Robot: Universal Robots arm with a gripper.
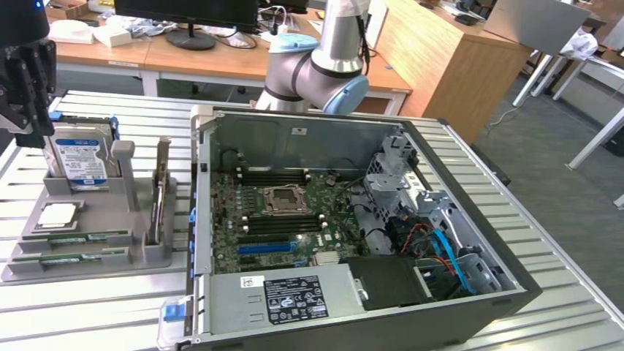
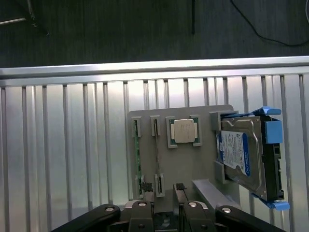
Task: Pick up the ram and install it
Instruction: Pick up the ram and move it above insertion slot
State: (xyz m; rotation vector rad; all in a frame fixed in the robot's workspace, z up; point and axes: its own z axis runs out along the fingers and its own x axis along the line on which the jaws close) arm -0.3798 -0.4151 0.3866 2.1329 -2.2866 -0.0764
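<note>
Two green ram sticks (image 1: 76, 237) lie on edge in the front slots of a grey holder (image 1: 117, 241) at the exterior view's left. In the wrist view one ram stick (image 2: 136, 157) shows as a thin green strip, with a second slot (image 2: 157, 145) beside it. My black gripper (image 1: 28, 128) hangs above the holder's far left end, near the hard drive and apart from the ram. Its fingers (image 2: 143, 209) stand open over the holder (image 2: 203, 169) with nothing between them. The motherboard (image 1: 283, 219) lies in the open computer case, its black slots on either side of the CPU socket.
The holder also carries a silver hard drive (image 1: 80, 157) with blue brackets, a square CPU chip (image 1: 57, 213) and an upright thin card (image 1: 159, 190). The computer case (image 1: 410, 131) has tall walls, a power supply (image 1: 292, 296) and cables. The slatted metal table (image 1: 88, 307) lies around them.
</note>
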